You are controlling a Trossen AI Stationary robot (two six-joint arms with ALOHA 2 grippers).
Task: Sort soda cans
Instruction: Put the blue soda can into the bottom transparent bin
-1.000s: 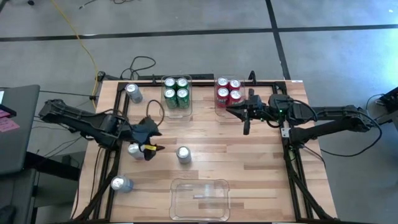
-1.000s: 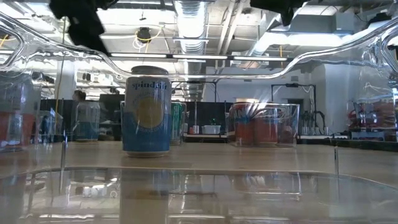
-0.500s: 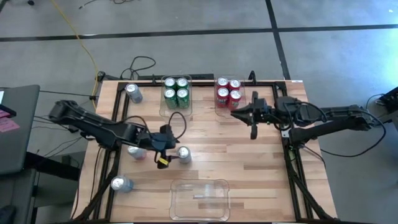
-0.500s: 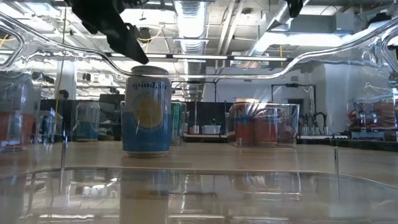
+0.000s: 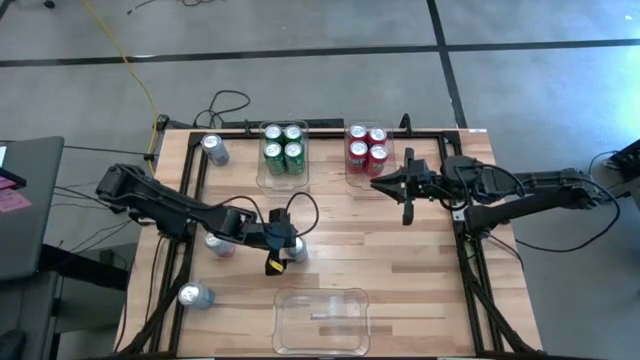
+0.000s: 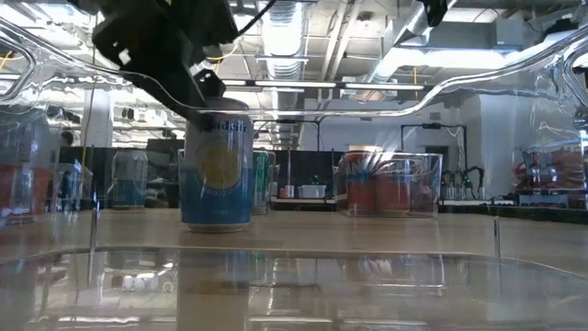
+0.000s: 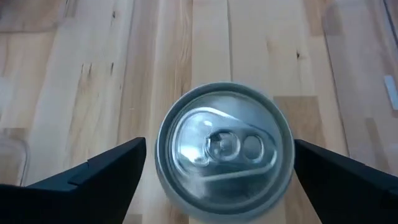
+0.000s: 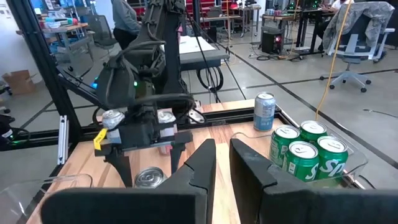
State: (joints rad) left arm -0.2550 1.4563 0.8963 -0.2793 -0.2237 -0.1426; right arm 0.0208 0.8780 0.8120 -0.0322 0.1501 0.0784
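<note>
Hovering over a silver can near the middle of the worktop, the left gripper has its jaws spread wide, one dark finger on each side of the can's top, apart from it and holding nothing. Three more silver cans stand along the left edge: one at the far left corner, one partly under the left arm, one toward the near left corner. Four green cans fill a clear bin at the far edge, four red cans another beside it. An empty clear bin sits at the near edge. The right gripper hangs by the red cans, jaws nearly together, empty.
</note>
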